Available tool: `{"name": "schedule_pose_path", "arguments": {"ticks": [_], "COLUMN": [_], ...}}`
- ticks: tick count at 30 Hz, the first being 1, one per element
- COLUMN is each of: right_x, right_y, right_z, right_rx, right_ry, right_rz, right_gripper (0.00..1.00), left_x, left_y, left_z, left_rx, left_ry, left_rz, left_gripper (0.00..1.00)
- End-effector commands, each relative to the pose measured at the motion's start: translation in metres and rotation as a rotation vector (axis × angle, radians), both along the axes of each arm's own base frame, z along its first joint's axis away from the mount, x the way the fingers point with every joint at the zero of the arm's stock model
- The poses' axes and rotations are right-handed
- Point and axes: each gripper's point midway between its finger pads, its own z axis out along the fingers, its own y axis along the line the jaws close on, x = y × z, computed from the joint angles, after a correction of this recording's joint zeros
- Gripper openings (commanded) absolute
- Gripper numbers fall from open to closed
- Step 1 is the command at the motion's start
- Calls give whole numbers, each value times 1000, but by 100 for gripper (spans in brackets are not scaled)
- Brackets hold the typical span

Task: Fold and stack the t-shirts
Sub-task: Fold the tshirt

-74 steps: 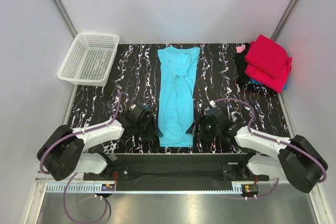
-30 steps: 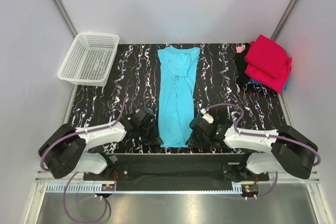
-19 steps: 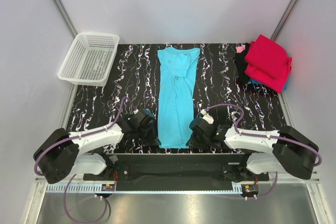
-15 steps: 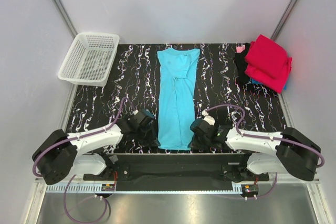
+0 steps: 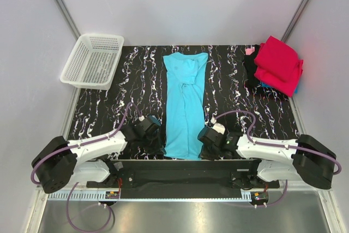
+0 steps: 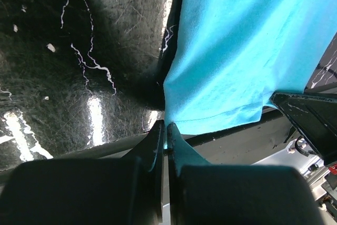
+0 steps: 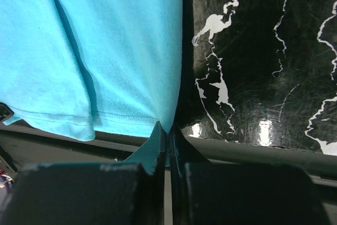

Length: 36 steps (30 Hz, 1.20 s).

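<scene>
A turquoise-blue t-shirt (image 5: pixel 185 102) lies as a long narrow strip down the middle of the black marbled table, collar at the far end. My left gripper (image 5: pixel 161 150) is shut on its near left hem corner (image 6: pixel 174 125). My right gripper (image 5: pixel 200 151) is shut on the near right hem corner (image 7: pixel 168 119). The hem (image 7: pixel 68 119) hangs slightly past the table's near edge. A crimson red t-shirt (image 5: pixel 278 64) lies folded on top of a stack at the far right, with black, pink and blue cloth showing under it.
A white plastic mesh basket (image 5: pixel 91 61) stands at the far left corner. The table's near edge and black rail (image 5: pixel 185 167) run just under both grippers. Grey walls close in on both sides.
Both grippers have moved in to the shirt's near hem corners and drawn slightly toward the near edge. The left one closed on the cloth. The shirt now lies straighter.
</scene>
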Motion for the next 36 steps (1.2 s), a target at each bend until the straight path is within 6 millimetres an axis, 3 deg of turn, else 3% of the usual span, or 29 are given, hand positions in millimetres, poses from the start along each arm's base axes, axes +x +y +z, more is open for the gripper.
{"name": "schedule_pose_path", "arguments": {"ticks": [1,16,25,29,36], "right_x": [2,3,4,8,21], "right_y": [-8,-20,-17,-13,-9], "right_z": [-2,-4,2,5,25], "right_rx": [-68,-113,-105,-117,-175], "right_ry": [-17,-25,-35,-47,-99], "right_rz": [-15,-47,-29,-3,45], "right_gripper": [0,0,0,0,0], "left_x": [9,-4,5,14,23], "left_y": [0,25,13,-2,-5], "left_z": [6,-17,1,15,14], "left_rx": [16,132,83,67,98], "left_ry": [-36,37,-23,-66,-92], "left_rz": [31,85,45,8,5], "left_gripper": [0,0,0,0,0]}}
